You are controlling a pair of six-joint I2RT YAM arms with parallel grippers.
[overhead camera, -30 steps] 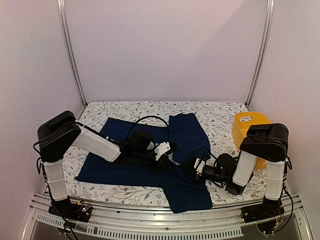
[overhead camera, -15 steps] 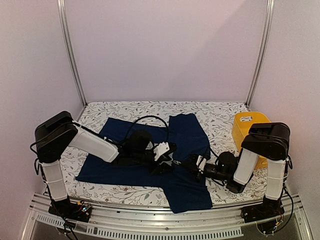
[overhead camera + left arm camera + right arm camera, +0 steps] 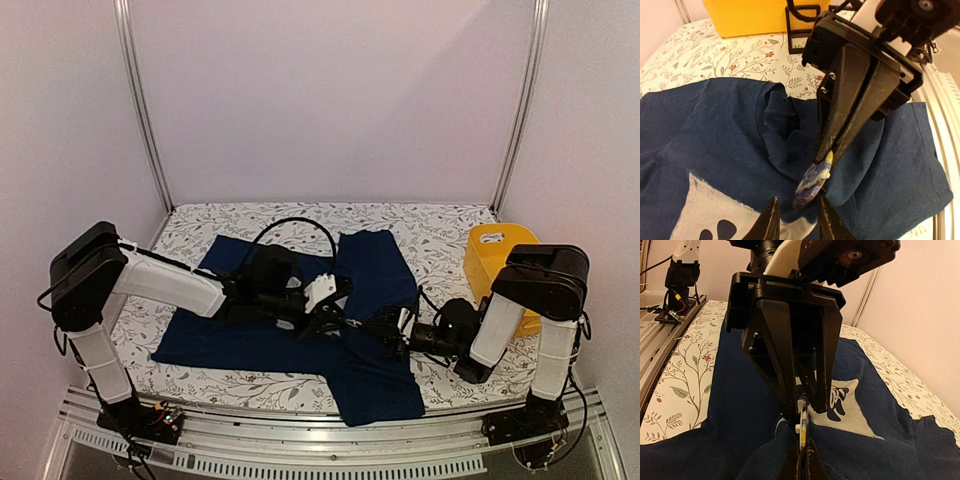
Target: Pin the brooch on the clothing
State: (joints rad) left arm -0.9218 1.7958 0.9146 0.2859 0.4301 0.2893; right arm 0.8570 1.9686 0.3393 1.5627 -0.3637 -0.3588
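The navy T-shirt (image 3: pixel 250 335) lies spread on the table, its pale print (image 3: pixel 700 220) bunched near the grippers and also showing in the right wrist view (image 3: pixel 852 410). My right gripper (image 3: pixel 802 462) is shut on the brooch (image 3: pixel 802 427), a small blue, white and yellow oval, held edge-on just above a raised fold of the shirt. In the left wrist view the brooch (image 3: pixel 812 181) hangs from the right gripper (image 3: pixel 822 159). My left gripper (image 3: pixel 797 222) is open, its fingertips on either side of the brooch's lower end. The two grippers meet at mid-table (image 3: pixel 360 318).
A yellow bin (image 3: pixel 497 258) stands at the table's right edge, behind the right arm. A black cable (image 3: pixel 295 228) loops over the left arm. The floral tablecloth (image 3: pixel 300 215) shows around the shirt. A metal rail (image 3: pixel 300 440) runs along the near edge.
My left arm has risen and its gripper has closed in on the brooch. My right gripper has risen slightly with the brooch, so the two now meet.
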